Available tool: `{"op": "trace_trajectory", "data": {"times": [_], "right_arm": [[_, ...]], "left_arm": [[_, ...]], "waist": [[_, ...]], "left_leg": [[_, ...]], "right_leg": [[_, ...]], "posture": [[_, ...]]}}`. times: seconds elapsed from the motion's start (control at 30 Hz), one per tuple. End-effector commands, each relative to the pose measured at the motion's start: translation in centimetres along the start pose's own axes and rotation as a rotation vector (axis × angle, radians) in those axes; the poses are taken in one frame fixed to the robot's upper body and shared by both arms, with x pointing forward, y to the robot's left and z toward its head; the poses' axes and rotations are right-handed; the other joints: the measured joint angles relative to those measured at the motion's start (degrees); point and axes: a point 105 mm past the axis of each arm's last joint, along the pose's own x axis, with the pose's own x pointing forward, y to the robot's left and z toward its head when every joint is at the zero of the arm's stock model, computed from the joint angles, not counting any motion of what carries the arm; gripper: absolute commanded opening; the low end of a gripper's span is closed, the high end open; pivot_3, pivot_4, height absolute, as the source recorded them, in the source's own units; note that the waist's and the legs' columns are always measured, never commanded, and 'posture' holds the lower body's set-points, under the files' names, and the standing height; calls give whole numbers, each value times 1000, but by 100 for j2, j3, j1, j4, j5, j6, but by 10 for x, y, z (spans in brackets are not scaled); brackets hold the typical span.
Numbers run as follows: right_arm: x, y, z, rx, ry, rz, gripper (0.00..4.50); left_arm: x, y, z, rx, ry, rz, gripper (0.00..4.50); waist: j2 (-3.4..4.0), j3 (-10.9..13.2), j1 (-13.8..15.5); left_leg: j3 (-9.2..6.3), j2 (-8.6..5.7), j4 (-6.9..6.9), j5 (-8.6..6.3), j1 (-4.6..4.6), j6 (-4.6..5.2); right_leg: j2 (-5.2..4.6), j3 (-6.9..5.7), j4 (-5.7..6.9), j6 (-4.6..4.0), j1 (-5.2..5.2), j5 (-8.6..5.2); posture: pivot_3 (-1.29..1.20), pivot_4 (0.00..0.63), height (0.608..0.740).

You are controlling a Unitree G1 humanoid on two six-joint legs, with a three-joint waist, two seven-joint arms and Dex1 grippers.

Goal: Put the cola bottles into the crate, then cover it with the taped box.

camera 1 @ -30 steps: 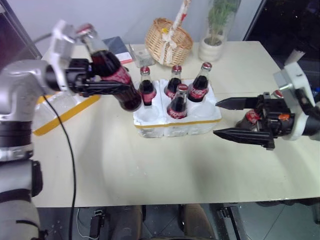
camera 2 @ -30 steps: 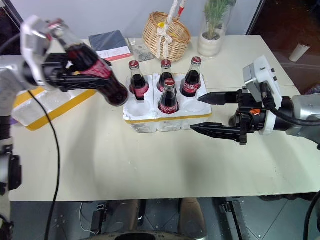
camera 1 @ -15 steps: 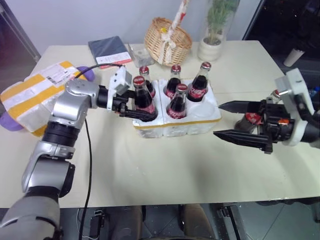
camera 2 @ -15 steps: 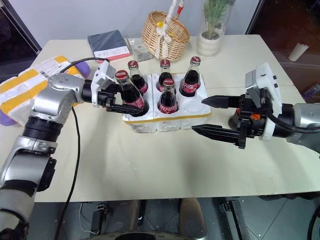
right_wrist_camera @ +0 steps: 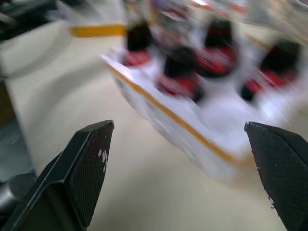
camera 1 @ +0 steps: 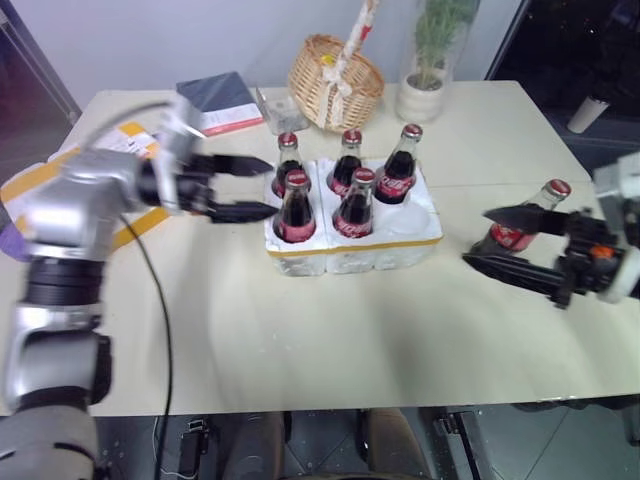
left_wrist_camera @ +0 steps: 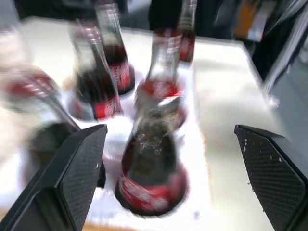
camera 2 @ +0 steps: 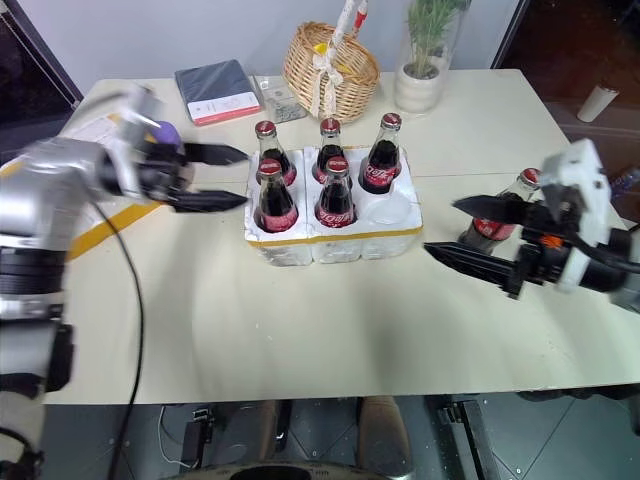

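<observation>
Clutter at the back of the table (camera 2: 300, 330) is what you meet first in the head views: a wicker basket (camera 2: 328, 62), a potted plant (camera 2: 425, 60) and a dark notebook (camera 2: 212, 88), all well behind the crate (camera 2: 330, 225). Five cola bottles (camera 2: 272, 200) stand in the crate's wells; the front right well is bare. A sixth bottle (camera 2: 500, 215) stands on the table to the right of the crate, right behind the right gripper (camera 2: 445, 228). The taped box (camera 1: 85, 185) lies at the left edge, partly hidden by the left arm.

You see the left gripper (camera 2: 232, 176) just left of the crate, jaws spread wide, holding nothing, tips close to the front left bottle. The right gripper is spread wide too and empty.

In the left wrist view, your fingers (left_wrist_camera: 77, 168) stand wide apart with a blurred bottle (left_wrist_camera: 151, 163) between them, untouched.

In the right wrist view, both fingers (right_wrist_camera: 82, 166) gape wide, facing the crate (right_wrist_camera: 192, 130) across bare table.
</observation>
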Motion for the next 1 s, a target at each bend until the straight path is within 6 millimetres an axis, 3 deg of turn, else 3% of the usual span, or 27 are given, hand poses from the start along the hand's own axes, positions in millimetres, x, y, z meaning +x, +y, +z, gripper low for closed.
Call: {"op": "trace_trajectory", "data": {"times": [0.03,0.1,0.2,0.4,0.63,1.0], "right_arm": [[-19,2,-4,-2,-12,-81,4500],[-24,-2,-17,41,-3,-142,4500],[-30,-14,-38,115,-2,-271,4500],[-24,-42,-70,169,-32,-485,4500],[-19,-87,-83,239,-127,-652,4500],[0,-114,-84,265,-171,-633,4500]], "left_arm": [[-18,-34,27,7,-31,-109,4441],[-21,-52,23,-12,20,-159,4441],[-12,-72,5,7,94,-212,4441],[18,-65,-25,55,103,-147,4441],[37,-61,-31,65,64,-117,4441],[42,-57,-33,61,46,-97,4441]], "waist": [[2,-2,7],[3,-4,10],[3,-5,35],[-3,-9,28],[-1,-8,5],[1,-8,1]], "left_leg": [[1,0,0,0,5,0],[0,0,0,0,15,0],[0,1,3,0,21,-1],[1,1,15,1,27,-3],[4,1,5,2,24,-2],[4,1,1,2,24,-2]], "right_leg": [[0,0,-1,0,6,0],[0,0,-1,0,19,-1],[0,0,-9,-21,32,-12],[-1,1,-19,-33,47,-9],[0,5,-12,-25,31,-5],[1,5,-12,-13,30,1]], "posture": [[0,150,740],[0,150,740],[0,150,740],[0,150,740],[0,150,740],[0,150,740]]}}
